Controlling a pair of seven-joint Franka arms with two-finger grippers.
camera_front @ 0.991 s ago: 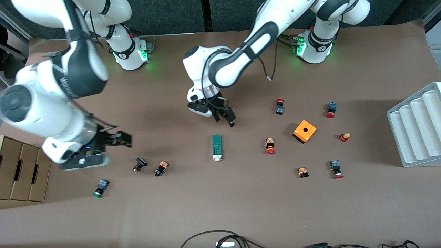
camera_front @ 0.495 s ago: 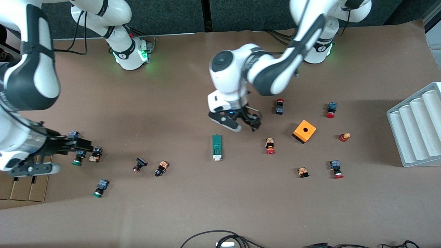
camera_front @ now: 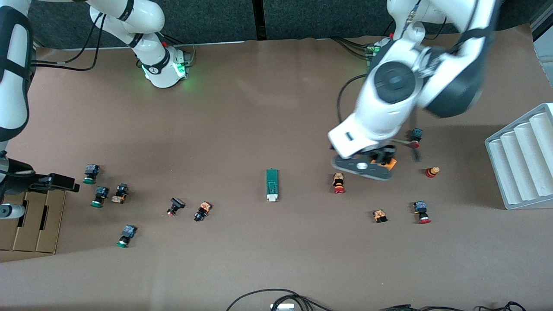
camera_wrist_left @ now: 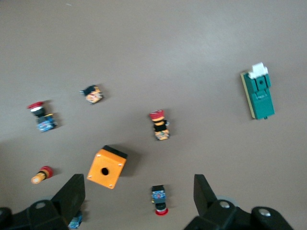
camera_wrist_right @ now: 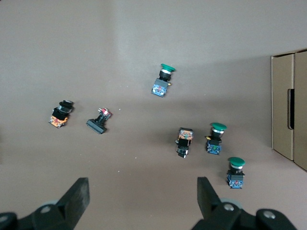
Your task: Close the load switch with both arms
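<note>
Starting at the right arm's end of the table: right gripper [camera_front: 65, 183] sits over the table edge by the cardboard box [camera_front: 32, 222], fingers spread wide and empty (its wrist view shows both fingers [camera_wrist_right: 76, 196] apart with nothing between). Under and beside it, a cluster of green-capped push buttons [camera_front: 90, 173] plus a dark one [camera_front: 119, 193]. A little toward the middle, another green-capped button [camera_front: 125, 235] lies nearer the front camera, then a black part [camera_front: 175, 206] and an orange-black button [camera_front: 202, 211].

Mid-table: the load switch [camera_front: 271, 185], a narrow green block lying flat, white end pointing toward the front camera. Nothing touches it, and both grippers are well apart from it. Whether it is latched shut I can't tell from here.

Toward the left arm's end: a red-capped button [camera_front: 338, 182], then the left gripper [camera_front: 380, 162] hanging over the orange cube [camera_front: 391, 163], which it mostly hides in the front view. Its fingers are released and hold nothing; the wrist view shows the cube [camera_wrist_left: 106, 167] below and the switch [camera_wrist_left: 259, 93] off to one side. More red-capped buttons [camera_front: 421, 212] around, and a white ribbed tray [camera_front: 522, 155] at the table end.

Progress, as a judgement: either the press is finished or it hasn't begun. No contact now, both arms clear of the switch, and if unclosed, the whole approach-and-press is left.
</note>
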